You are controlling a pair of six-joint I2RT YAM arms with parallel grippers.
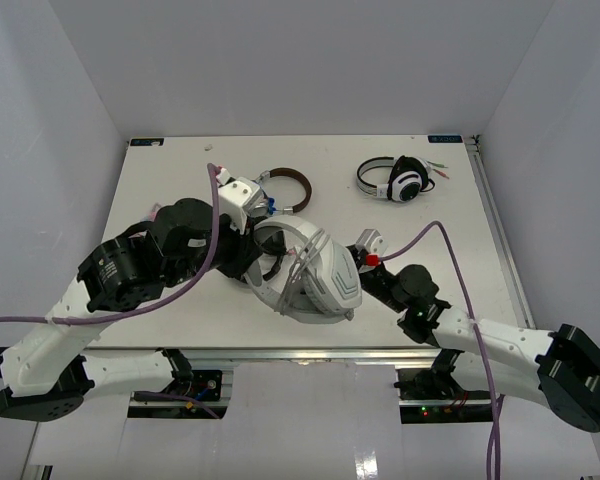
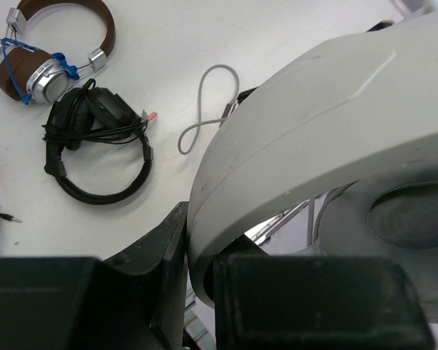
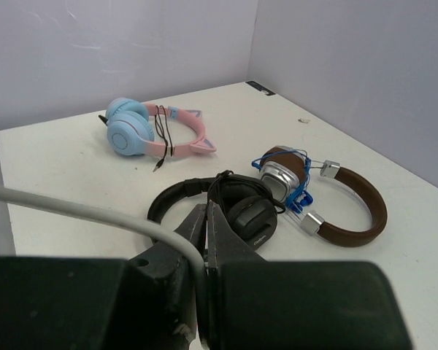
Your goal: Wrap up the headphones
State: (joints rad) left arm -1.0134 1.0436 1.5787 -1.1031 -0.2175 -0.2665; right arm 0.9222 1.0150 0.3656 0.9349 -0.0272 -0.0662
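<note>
With the left gripper (image 2: 201, 271) clamped on the headphones (image 1: 320, 280) and the right gripper (image 3: 205, 235) pinching their cable (image 3: 73, 210), wrapping seems underway, one cable loop (image 2: 202, 109) yet unwound.

A brown-banded pair (image 1: 290, 186) lies on the white table (image 1: 175, 180) at 12 o'clock, with blue cord around its silver cups. A black pair (image 2: 95, 149) sits just beside it, at its 6 o'clock. A white-and-black pair (image 1: 396, 180) lies at 2 o'clock. A pink-and-blue cat-ear pair (image 3: 152, 130) rests well apart from these.
</note>
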